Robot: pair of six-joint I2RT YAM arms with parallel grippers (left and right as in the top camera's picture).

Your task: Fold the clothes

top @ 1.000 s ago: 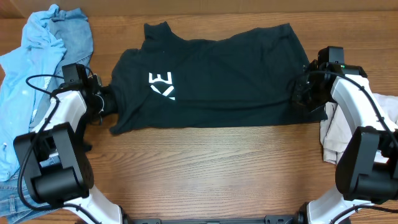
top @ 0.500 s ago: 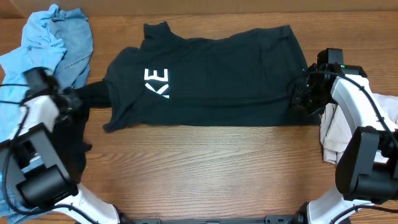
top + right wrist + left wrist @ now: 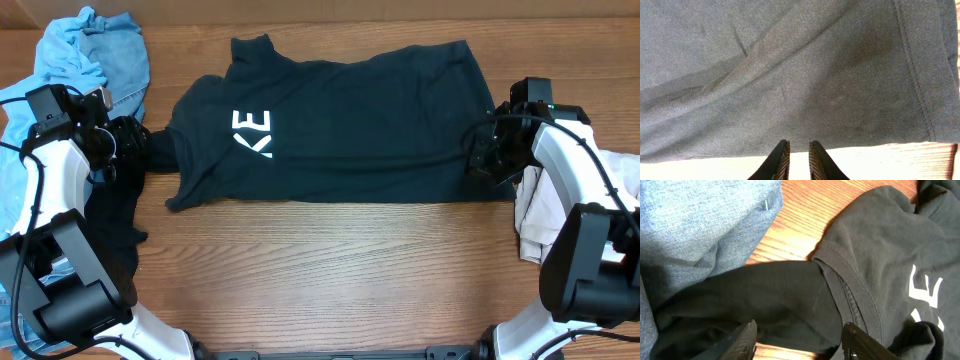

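Observation:
A black T-shirt (image 3: 340,120) with white letters lies spread flat across the table (image 3: 330,270). Its left sleeve (image 3: 155,150) points toward my left gripper (image 3: 128,140). In the left wrist view that gripper (image 3: 800,332) is open, its fingers (image 3: 747,335) wide apart over a dark garment (image 3: 765,300), gripping nothing. My right gripper (image 3: 488,152) sits at the shirt's right hem. In the right wrist view its fingers (image 3: 781,160) stand a narrow gap apart at the edge of the cloth (image 3: 790,75). Bare table shows between them, and the edge runs straight, without a pucker.
A pile of light blue and denim clothes (image 3: 90,60) lies at the far left, also seen as denim (image 3: 700,225). A dark garment (image 3: 110,230) lies by the left arm's base. A pale garment (image 3: 545,210) lies under the right arm.
My left gripper pulled the dark garment leftward. Then it opened and let the garment go. The right gripper has not moved.

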